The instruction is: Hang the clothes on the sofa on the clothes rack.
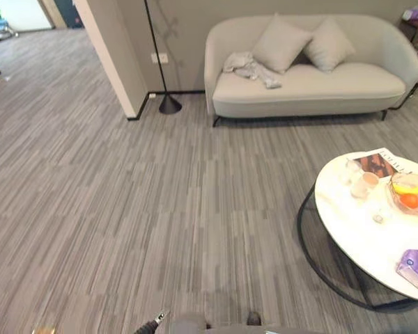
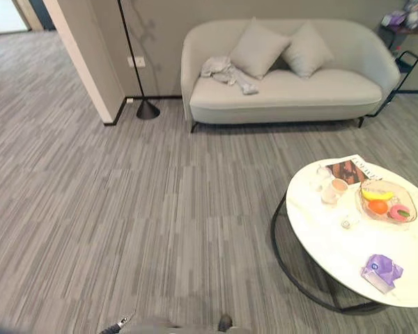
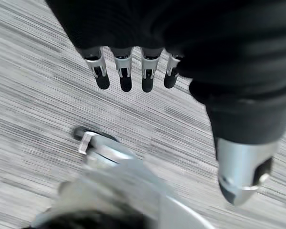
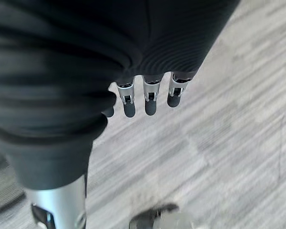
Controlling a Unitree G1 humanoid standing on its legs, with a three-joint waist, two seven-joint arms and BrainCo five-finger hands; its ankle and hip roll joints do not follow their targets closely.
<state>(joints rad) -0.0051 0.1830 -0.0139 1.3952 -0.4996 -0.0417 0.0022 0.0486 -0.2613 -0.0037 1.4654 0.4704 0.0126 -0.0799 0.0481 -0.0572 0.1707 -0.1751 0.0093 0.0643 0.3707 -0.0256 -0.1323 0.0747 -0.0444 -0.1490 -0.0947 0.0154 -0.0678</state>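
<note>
Both hands, left hand (image 3: pixel 133 71) and right hand (image 4: pixel 148 98), are hanging relaxed, empty; we're facing clothes (image 1: pixel 251 68) well ahead on sofa (image 1: pixel 313 87).

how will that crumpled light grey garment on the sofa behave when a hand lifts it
The crumpled light grey garment on the pale sofa lies in soft folds, so it will probably drape limply. It looks thin, likely light. A loose part trails forward and may dangle or snag.

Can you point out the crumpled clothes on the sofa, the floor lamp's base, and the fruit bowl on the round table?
clothes (image 1: pixel 249 67), left eye view, middle of the crumpled heap.
floor lamp (image 1: pixel 170 105), left eye view, its dark base.
fruit bowl (image 2: pixel 376 211), right eye view, its near rim.
</note>
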